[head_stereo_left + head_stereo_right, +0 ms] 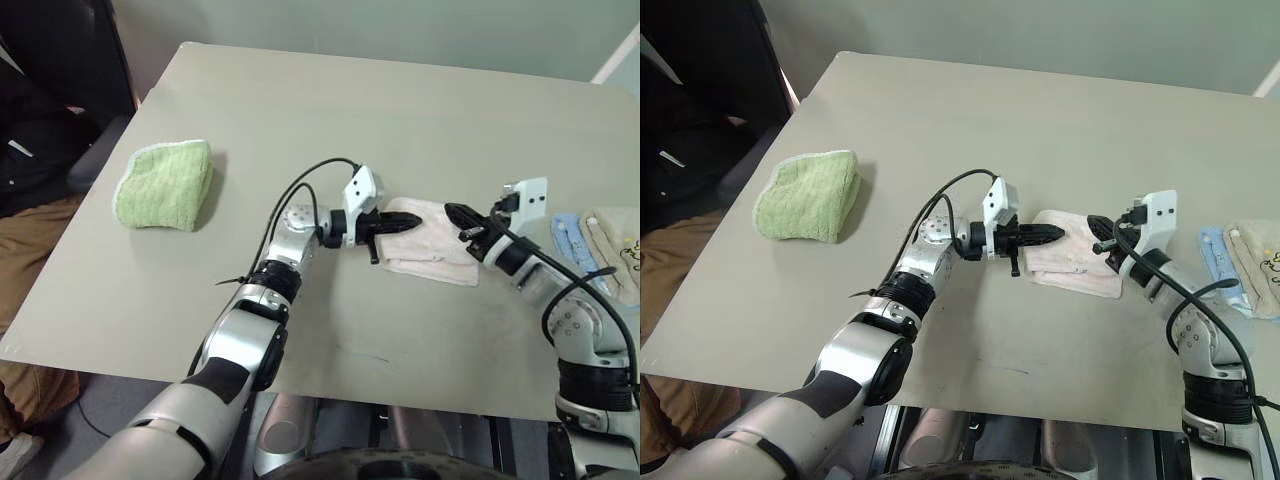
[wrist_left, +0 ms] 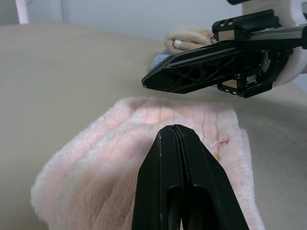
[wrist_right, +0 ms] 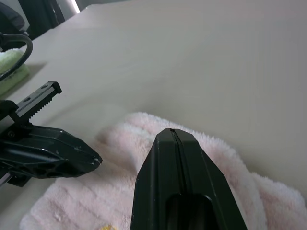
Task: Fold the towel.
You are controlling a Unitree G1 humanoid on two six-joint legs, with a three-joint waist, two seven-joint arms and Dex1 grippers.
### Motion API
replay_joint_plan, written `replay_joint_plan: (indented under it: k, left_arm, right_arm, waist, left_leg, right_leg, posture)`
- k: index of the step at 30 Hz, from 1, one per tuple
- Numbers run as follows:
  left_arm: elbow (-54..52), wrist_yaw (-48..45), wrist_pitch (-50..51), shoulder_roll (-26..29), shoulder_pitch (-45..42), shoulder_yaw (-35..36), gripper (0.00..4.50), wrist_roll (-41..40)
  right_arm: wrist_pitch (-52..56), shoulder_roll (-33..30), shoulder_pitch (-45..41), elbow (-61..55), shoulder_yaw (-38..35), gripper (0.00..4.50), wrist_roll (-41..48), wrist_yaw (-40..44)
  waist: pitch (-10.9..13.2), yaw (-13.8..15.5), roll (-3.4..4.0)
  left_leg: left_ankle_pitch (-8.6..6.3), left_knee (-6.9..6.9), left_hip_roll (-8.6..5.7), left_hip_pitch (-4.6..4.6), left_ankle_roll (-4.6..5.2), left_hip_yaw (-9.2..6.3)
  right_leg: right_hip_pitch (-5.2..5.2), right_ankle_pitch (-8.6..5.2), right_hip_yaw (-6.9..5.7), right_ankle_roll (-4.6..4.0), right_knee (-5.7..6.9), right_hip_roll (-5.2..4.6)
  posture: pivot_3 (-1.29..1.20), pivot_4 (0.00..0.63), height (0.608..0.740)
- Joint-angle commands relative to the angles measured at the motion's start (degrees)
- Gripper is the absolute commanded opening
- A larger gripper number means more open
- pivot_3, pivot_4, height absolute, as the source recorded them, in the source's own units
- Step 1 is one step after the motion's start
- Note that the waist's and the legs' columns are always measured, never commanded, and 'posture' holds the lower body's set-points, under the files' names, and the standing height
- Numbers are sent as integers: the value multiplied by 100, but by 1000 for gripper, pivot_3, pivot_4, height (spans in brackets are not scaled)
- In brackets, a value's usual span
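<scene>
towel (image 1: 432,252) is lying folded into a small pink pad on the table (image 1: 400,120), right of centre, between my two arms. i'm holding the left gripper (image 1: 1052,233) over its near-left edge with the fingers pressed together — from the wrist camera they're closed on nothing, the tips hanging just above the pile. i'm keeping the right gripper (image 1: 456,213) at the opposite side, also pressed shut and empty, its tip pointing across the towel toward the left one. the two tips are sitting near each other over the cloth, not touching.

to my eye the fold is looking close to done — the layers are stacked, though the near edge is sagging a bit unevenly.

what's worrying me from here: both closed tips are hanging low over loose terry, so any sideways sweep could be snagging the top layer and dragging it open. the grippers are also pointing at each other, so a careless move inward could be knocking them together. if i'm pressing down to flatten, an off-centre push could be sliding the whole pad toward the blue and beige cloths (image 1: 590,245) at the right edge. the green towel (image 1: 165,185) is lying well apart on the left, out of harm's way.
</scene>
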Motion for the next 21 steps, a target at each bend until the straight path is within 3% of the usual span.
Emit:
replay_joint_plan:
  k: [1, 13, 17, 21]
  left_arm:
    - [-8, 222, -245, -159, -170, 95, 30, 6]
    - [508, 95, -662, -247, 379, -492, 30, 779]
    - [498, 68, -661, -192, 411, -441, 30, 785]
    - [446, -17, -731, -208, 359, -234, 30, 576]
  right_arm:
    - [16, 38, -126, -292, -113, 0, 81, -26]
    - [-758, 533, 1040, 460, 503, 0, -906, 71]
    - [-926, 645, 1010, 579, 438, 0, -955, 50]
    - [-1000, 613, 812, 497, 198, 0, -727, 177]
  waist:
    - [0, 1, 0]
    - [-6, 4, 6]
    - [-7, -3, 8]
    - [-8, -10, 9]
  left_leg:
    - [0, 0, 0, -1, 0, 0]
    - [-8, 3, 0, 13, 4, -1]
    - [-21, 2, 1, 54, -14, -3]
    - [-36, 2, 0, 59, -39, -2]
  right_leg:
    - [0, 0, 0, 0, -1, 0]
    - [17, -5, -2, 6, -4, 0]
    - [57, -41, 0, -20, -4, 2]
    - [60, -66, 3, 10, -1, 2]
  posture:
    - [0, 150, 740]
    - [0, 150, 740]
    - [0, 150, 740]
    - [0, 150, 740]
